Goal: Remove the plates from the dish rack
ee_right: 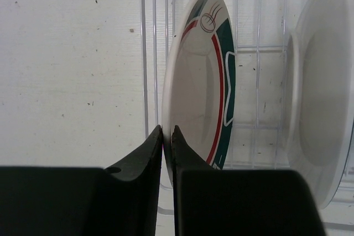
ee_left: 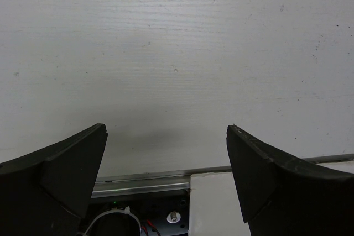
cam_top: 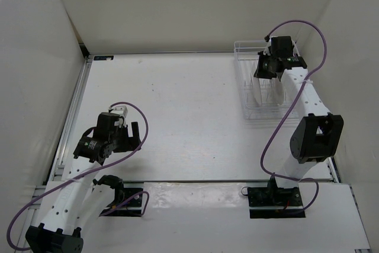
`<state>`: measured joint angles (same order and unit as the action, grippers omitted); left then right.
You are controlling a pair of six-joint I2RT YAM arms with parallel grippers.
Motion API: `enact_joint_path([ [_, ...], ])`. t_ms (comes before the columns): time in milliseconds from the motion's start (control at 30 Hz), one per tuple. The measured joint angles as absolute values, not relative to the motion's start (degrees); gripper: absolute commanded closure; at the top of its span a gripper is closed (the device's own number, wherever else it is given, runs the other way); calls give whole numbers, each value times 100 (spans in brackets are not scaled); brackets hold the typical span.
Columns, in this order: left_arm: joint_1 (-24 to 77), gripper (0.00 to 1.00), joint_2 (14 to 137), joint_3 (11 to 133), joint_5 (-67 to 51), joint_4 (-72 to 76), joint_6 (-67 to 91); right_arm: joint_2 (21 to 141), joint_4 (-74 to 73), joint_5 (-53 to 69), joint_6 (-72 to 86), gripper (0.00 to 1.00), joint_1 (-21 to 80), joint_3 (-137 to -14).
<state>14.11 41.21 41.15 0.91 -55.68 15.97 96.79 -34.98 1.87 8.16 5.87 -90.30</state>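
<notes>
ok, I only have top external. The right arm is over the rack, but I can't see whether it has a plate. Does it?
Observer: Yes. In the right wrist view the right gripper is shut on the rim of the green-rimmed plate, which stands upright in the dish rack.
Operator: Anything else in the rack next to it?
Observer: Yes, a second plate, plain white from this angle. It stands upright beside the first with a gap between them, and the gripper isn't touching it.
</notes>
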Motion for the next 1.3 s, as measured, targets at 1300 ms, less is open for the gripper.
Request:
enact_joint_path([
  [1300,1409,0,4195,4115,86,-5542,1623,8160,-3830,1824,1260,100,1052,-9494],
])
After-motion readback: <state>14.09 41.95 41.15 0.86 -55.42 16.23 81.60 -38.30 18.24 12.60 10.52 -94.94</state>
